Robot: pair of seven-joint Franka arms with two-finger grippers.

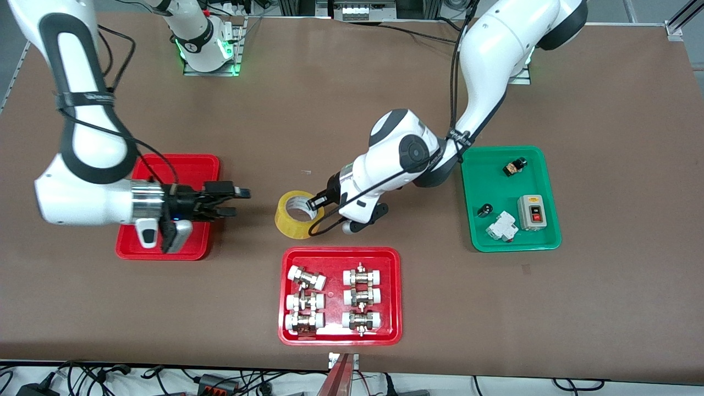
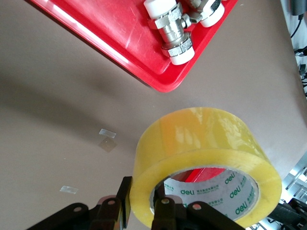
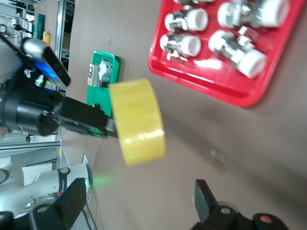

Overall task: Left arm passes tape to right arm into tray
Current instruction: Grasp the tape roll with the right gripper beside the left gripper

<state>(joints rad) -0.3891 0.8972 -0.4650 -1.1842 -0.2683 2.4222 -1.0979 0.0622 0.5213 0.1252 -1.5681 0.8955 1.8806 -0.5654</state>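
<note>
Left gripper (image 1: 317, 201) clamps the glossy translucent-yellow tape (image 1: 297, 215) ring's wall; right gripper (image 1: 234, 201) open, jaws facing it.

yellow tape (image 3: 139, 122) held by left claw (image 3: 108, 128), red tray (image 3: 230, 93)

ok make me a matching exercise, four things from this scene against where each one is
Things:
1. tape
2. left gripper
3. right gripper
4. switch box

Places or states:
A. lying in the green tray
B. open, over the edge of the plain red tray
C. held up above the table
D. shut on the roll's wall

Pairs: 1-C, 2-D, 3-B, 4-A
</note>
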